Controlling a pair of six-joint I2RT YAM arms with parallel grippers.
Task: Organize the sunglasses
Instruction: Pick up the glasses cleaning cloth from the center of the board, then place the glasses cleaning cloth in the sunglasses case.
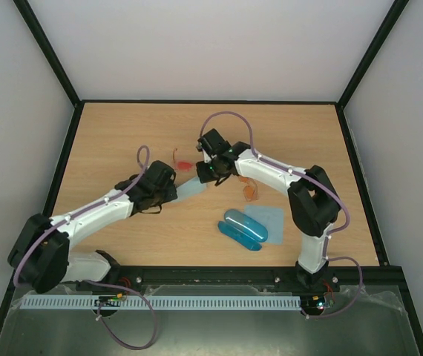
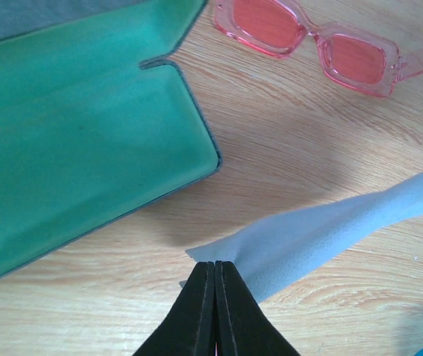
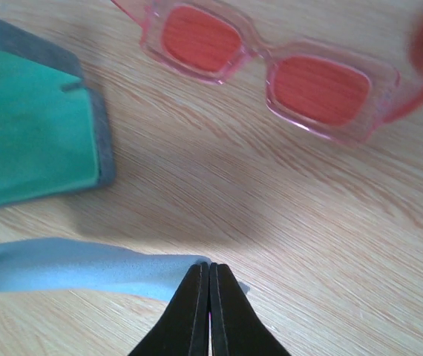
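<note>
At table point(image 1: 122, 133) centre | left claw point(image 2: 215, 268), right claw point(image 3: 209, 270) each clamped on cloth point(image 2: 323, 230) | orange sunglasses point(image 1: 250, 193) show only overhead

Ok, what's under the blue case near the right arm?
A flat pale blue cloth lies under the blue case and shows past the case's far right side. The part beneath the case is covered, so anything else under there cannot be seen.

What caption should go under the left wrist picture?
Left tool pinches a pale blue cloth beside the green case and pink sunglasses.
</note>
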